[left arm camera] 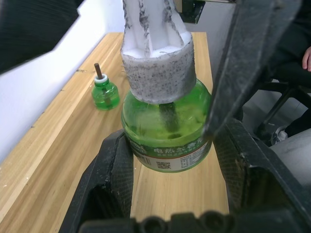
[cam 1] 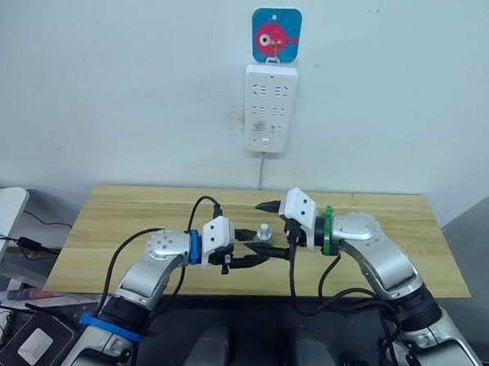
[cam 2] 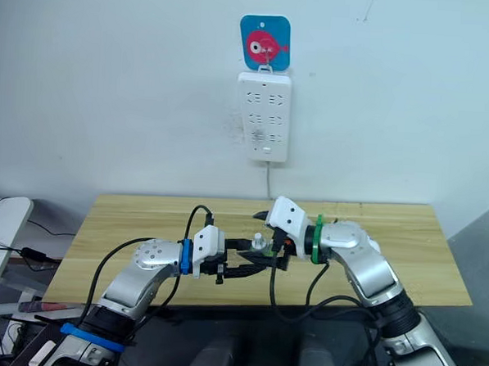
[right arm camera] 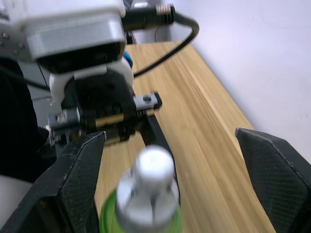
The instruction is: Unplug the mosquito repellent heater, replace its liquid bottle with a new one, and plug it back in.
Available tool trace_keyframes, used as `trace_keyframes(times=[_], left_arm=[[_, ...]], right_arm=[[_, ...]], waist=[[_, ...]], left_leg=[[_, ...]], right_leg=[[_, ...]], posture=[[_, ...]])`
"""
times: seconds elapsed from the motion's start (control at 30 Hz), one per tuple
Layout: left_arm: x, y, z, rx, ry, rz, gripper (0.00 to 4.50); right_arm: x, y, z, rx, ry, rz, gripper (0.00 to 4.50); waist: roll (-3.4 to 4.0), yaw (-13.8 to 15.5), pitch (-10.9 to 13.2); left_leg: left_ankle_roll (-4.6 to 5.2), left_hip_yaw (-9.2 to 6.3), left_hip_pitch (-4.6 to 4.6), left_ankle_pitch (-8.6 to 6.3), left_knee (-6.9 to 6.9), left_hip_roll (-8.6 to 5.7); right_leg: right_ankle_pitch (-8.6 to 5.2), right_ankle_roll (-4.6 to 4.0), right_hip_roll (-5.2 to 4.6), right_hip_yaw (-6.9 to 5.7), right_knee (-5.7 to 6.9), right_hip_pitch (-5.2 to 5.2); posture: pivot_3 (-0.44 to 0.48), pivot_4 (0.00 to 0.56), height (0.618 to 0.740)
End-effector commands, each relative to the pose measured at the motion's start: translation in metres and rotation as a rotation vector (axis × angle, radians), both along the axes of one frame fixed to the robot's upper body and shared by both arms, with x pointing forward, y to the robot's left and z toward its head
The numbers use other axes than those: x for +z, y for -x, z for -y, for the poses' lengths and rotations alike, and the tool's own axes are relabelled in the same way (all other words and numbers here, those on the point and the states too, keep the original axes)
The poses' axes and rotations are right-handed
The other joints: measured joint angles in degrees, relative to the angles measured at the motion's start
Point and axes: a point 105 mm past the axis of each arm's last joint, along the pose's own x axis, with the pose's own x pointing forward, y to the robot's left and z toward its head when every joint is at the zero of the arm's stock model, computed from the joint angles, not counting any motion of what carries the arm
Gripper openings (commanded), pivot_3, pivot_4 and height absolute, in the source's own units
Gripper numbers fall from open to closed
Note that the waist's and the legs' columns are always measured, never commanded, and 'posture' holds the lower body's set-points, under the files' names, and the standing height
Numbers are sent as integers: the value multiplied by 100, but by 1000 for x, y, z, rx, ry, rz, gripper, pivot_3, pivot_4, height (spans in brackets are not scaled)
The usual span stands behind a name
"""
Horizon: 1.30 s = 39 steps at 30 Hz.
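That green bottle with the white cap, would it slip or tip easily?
The capped green bottle looks smooth and rounded, so probably slippery. The left gripper holds its wide body between both jaws. Its tall white cap may make it top-heavy once set down.

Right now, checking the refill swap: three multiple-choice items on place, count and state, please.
1. Where is the large green white-capped liquid bottle? A in the left gripper; B on the wall strip; C on the floor.
2. How many green bottles show? A one; B two; C four.
3. The right gripper is: A open; B shut on the cap; C shut on a cable.
Key: A, black fingers clamp it; B, a small uncapped green bottle stands on the wooden table; A, fingers spread beside the cap.
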Motion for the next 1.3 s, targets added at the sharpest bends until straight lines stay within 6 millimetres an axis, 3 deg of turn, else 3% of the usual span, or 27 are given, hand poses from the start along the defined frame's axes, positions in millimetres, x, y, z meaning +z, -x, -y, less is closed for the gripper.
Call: trace_keyframes(times=[0.03,0.33,0.53,0.63,0.7,1.1,1.2,1.3], left_arm=[[12,2,4,-20,24,57,2205],[11,4,3,-24,22,50,2205],[11,3,4,-28,22,51,2205],[12,4,5,-31,23,52,2205],[12,4,5,-32,23,52,2205],[12,6,6,-38,23,50,2205],[12,7,6,-40,22,49,2205],[12,7,6,-40,20,48,2205]], right_arm=[[13,0,12,0,-10,30,4467],[13,16,34,46,44,-49,4467],[21,20,24,53,-32,-108,4467],[26,23,18,61,-69,-141,3862],[28,22,16,56,-76,-145,3210],[26,13,3,50,-101,-161,3210],[25,13,2,62,-104,-166,2603],[25,14,2,72,-103,-162,1575]], waist=[[0,0,-3],[-2,-1,-8],[-3,-4,-9],[-2,-5,-10],[-3,-5,-10],[-3,-9,-11],[-2,-7,-11],[-2,-8,-11]], left_leg=[[0,0,0,0,0,0],[1,2,0,0,0,1],[1,2,0,-1,0,2],[1,2,0,-1,0,4],[1,2,0,-1,1,2],[1,2,0,0,1,2],[1,2,0,-1,1,2],[1,2,0,-1,1,2]], right_leg=[[0,0,0,0,1,0],[0,0,0,0,-1,1],[0,0,0,0,0,1],[0,0,1,0,2,0],[0,0,0,1,0,2],[0,0,0,0,2,1],[0,0,0,0,2,1],[0,0,0,0,1,1]], posture=[[9,133,740],[-3,127,740],[-5,130,740],[-5,133,740],[-5,133,740],[5,139,740],[7,142,740],[7,142,740]])
